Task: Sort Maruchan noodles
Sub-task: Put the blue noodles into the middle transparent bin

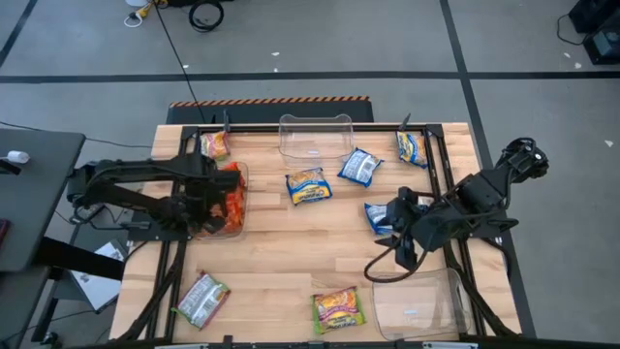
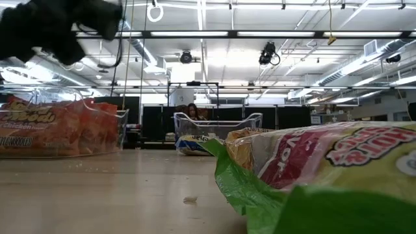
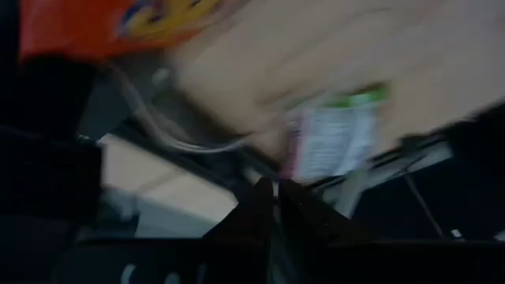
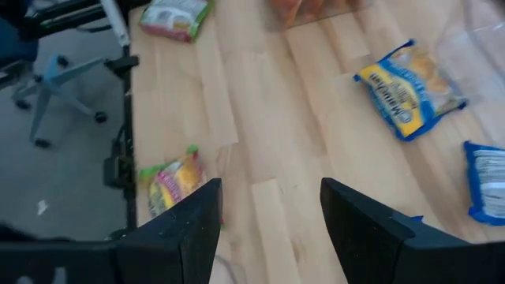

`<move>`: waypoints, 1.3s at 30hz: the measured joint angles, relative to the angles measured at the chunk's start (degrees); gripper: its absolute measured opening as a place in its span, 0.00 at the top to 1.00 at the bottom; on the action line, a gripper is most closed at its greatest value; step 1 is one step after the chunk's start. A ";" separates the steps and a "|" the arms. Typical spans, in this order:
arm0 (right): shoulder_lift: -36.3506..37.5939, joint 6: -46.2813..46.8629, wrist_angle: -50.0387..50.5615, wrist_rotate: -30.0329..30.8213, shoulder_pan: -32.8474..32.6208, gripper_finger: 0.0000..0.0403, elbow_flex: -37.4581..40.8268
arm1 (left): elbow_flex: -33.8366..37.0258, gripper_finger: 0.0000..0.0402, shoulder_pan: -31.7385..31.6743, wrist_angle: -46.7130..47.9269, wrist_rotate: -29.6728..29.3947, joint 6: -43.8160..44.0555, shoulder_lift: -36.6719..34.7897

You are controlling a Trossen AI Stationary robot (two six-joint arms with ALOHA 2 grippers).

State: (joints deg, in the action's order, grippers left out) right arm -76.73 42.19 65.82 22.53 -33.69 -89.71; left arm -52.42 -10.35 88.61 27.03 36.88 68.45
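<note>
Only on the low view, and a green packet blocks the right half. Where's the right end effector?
Observer: The right end effector is above the table's right side, next to a blue packet. It's open and holding nothing.
Operator: Any tray on that side?
Observer: Yes, a clear tray sits under the right arm with nothing in it.
Operator: Anything loose on the left?
Observer: One silver packet lies alone on the wood near the left corner.

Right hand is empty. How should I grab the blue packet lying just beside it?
Come straight down on the blue packet: it lies flat on the table, offering no side purchase. The right hand, open, should probably pinch across its narrower width, near a crimped end seam.
</note>
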 joint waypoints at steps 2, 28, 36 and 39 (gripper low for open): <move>-0.02 0.28 -0.02 1.66 -0.34 0.45 0.00 | -3.80 0.93 0.06 -2.65 -3.80 1.19 -0.10; 1.33 -9.80 11.74 10.51 5.76 0.45 0.00 | -7.06 0.38 13.88 -85.07 -49.77 -34.35 31.94; 3.62 -16.48 13.15 10.47 12.63 0.45 0.00 | -7.08 0.37 13.36 -87.53 -56.71 -45.19 39.19; 4.26 -19.18 12.95 10.43 14.85 0.45 0.00 | -7.08 0.37 12.99 -87.48 -58.54 -46.53 41.28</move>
State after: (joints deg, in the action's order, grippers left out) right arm -72.47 23.01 78.77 32.96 -18.84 -89.71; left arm -59.51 2.64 1.13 -31.51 -9.64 109.72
